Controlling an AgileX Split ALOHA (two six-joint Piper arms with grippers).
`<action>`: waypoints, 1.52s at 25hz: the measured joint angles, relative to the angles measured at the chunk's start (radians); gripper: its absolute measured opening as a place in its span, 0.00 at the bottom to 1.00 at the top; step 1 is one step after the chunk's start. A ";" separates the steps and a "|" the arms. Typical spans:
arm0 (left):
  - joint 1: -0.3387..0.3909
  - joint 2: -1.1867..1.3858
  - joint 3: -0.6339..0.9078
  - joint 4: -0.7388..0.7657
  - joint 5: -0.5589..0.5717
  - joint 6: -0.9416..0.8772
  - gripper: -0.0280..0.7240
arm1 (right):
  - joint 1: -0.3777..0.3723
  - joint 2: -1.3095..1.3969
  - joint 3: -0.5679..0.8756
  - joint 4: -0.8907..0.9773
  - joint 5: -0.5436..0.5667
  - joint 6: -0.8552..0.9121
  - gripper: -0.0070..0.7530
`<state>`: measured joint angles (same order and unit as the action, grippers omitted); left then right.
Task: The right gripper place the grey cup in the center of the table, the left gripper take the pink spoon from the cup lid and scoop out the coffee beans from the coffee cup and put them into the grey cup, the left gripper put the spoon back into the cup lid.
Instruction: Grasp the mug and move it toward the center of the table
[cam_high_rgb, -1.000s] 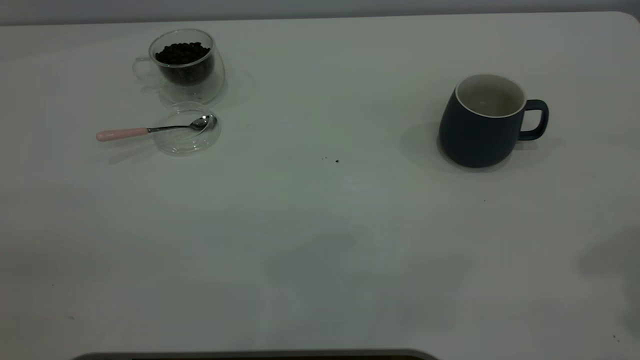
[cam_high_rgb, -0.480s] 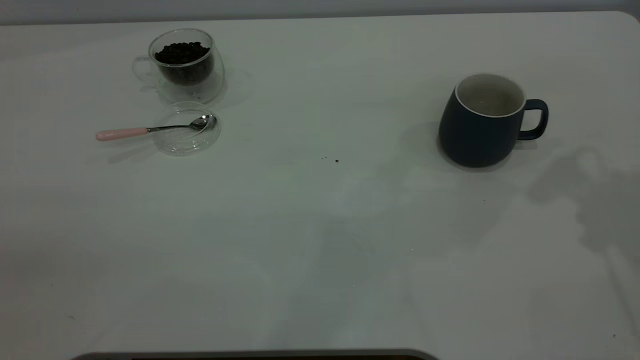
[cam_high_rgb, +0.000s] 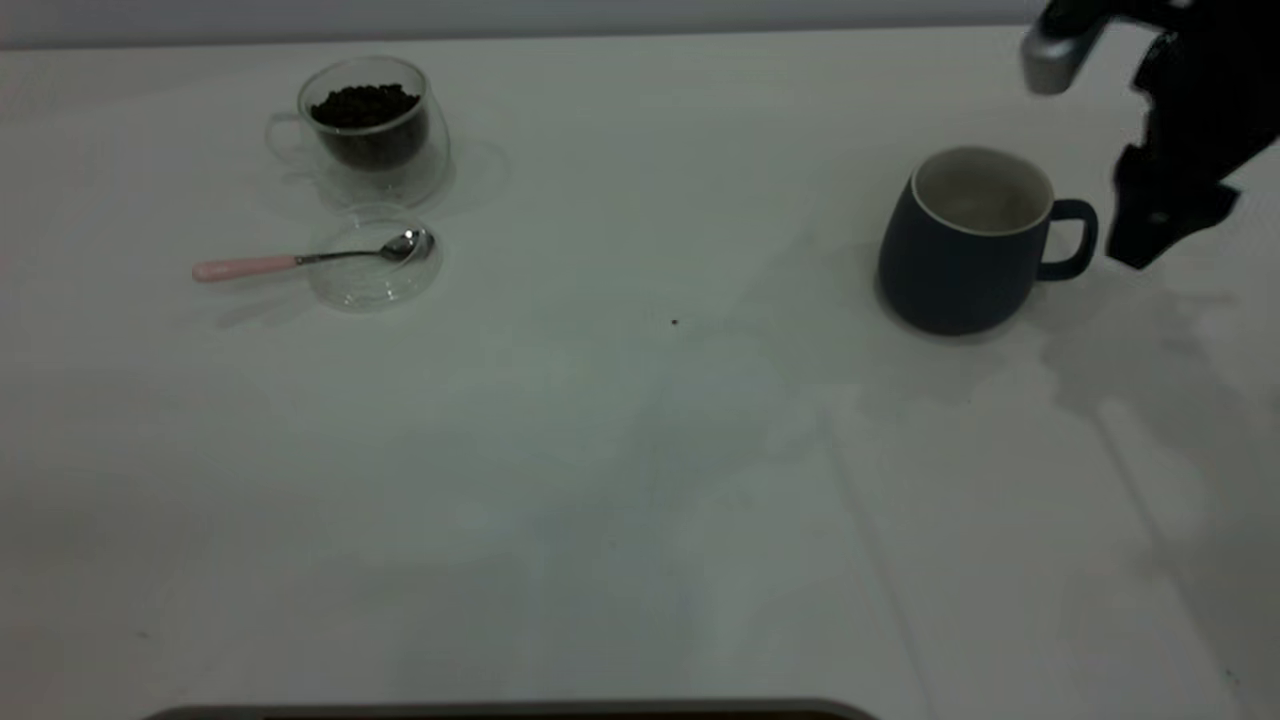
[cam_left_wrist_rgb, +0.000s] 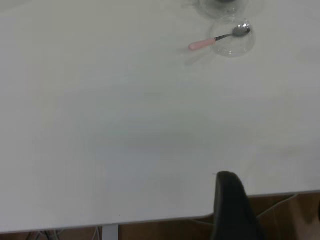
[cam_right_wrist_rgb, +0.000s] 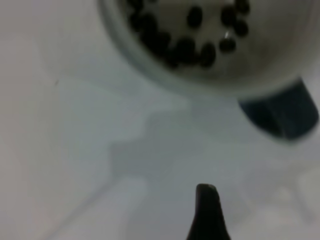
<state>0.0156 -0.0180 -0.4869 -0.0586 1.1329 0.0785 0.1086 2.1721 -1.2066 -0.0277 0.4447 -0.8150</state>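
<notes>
From the exterior view, the right tool (cam_high_rgb: 1160, 225) hangs just beside the handle (cam_high_rgb: 1070, 240) of the grey cup (cam_high_rgb: 955, 260), on its 3 o'clock side and not touching it. The tool is set nearly wide open. The cup stands upright toward 3 o'clock on the table (cam_high_rgb: 640, 480), well away from the centre. At about 10 o'clock the coffee cup (cam_high_rgb: 375, 130) holds the coffee beans (cam_high_rgb: 365, 105). The cup lid (cam_high_rgb: 370, 285) sits just at its 6 o'clock, with the pink spoon (cam_high_rgb: 300, 260) resting bowl-in, handle pointing to 9 o'clock.

In the left wrist view, the left tool (cam_left_wrist_rgb: 232, 210) waits at the table edge, far from the spoon (cam_left_wrist_rgb: 215, 40); it is set about three-quarters open.

In the right wrist view, the cup's rim (cam_right_wrist_rgb: 165, 75) and its blue handle (cam_right_wrist_rgb: 282, 112) show in the upper part of the frame. Dark rounded spots show inside the cup, and I cannot say what they are. I'd have the right tool (cam_right_wrist_rgb: 206, 210) close squarely on the handle or the wall, then carry the cup level toward 9 o'clock.
</notes>
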 joint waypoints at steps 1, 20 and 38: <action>0.000 0.000 0.000 0.000 0.000 0.000 0.66 | 0.001 0.025 -0.019 0.000 -0.008 -0.001 0.79; 0.000 0.000 0.000 0.000 0.000 0.000 0.66 | 0.126 0.119 -0.110 0.004 -0.097 -0.019 0.79; 0.000 0.000 0.000 0.000 0.001 0.000 0.66 | 0.412 0.119 -0.112 0.280 -0.325 -0.008 0.79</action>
<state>0.0156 -0.0180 -0.4869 -0.0586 1.1337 0.0785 0.5209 2.2911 -1.3186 0.2525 0.1199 -0.8225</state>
